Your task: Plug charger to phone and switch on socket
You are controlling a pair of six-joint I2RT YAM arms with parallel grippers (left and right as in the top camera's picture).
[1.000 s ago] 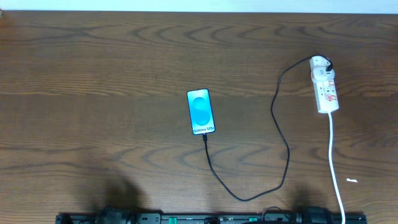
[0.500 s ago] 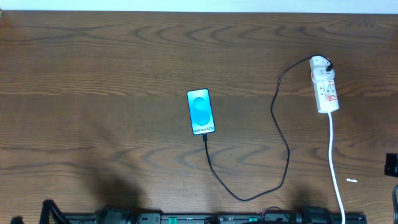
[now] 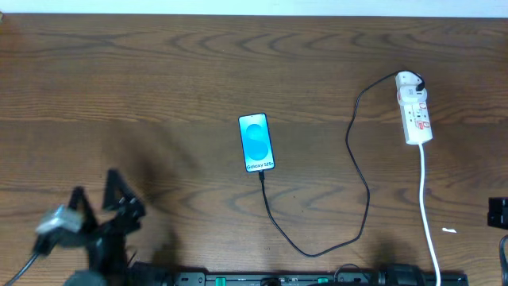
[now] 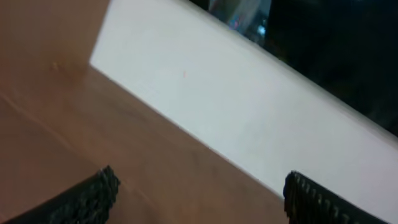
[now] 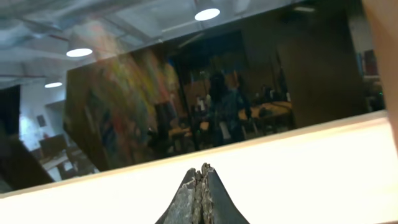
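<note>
The phone [image 3: 257, 143] lies face up at the table's middle, its blue screen lit. The charger [image 3: 359, 171] is a thin black cable; its tip [image 3: 260, 173] sits against the phone's near end, and the cable loops right and back up to the socket [image 3: 416, 115], a white power strip at the right. My left gripper [image 3: 97, 191] is open at the near left, far from the phone; in the left wrist view [image 4: 199, 202] its fingers [image 4: 93, 199] stand wide before a white wall. My right gripper [image 5: 202, 171] is shut on nothing, pointing at a white wall.
The socket's white cord [image 3: 429, 214] runs toward the near edge. A small white fleck [image 3: 449, 231] lies beside it. A dark part of the right arm [image 3: 498, 210] shows at the right edge. A black rail [image 3: 278, 278] lines the near edge.
My left arm has come into the overhead view from the near left edge, moving onto the table. A piece of the right arm appeared at the right edge. Phone, cable and socket have not moved.
</note>
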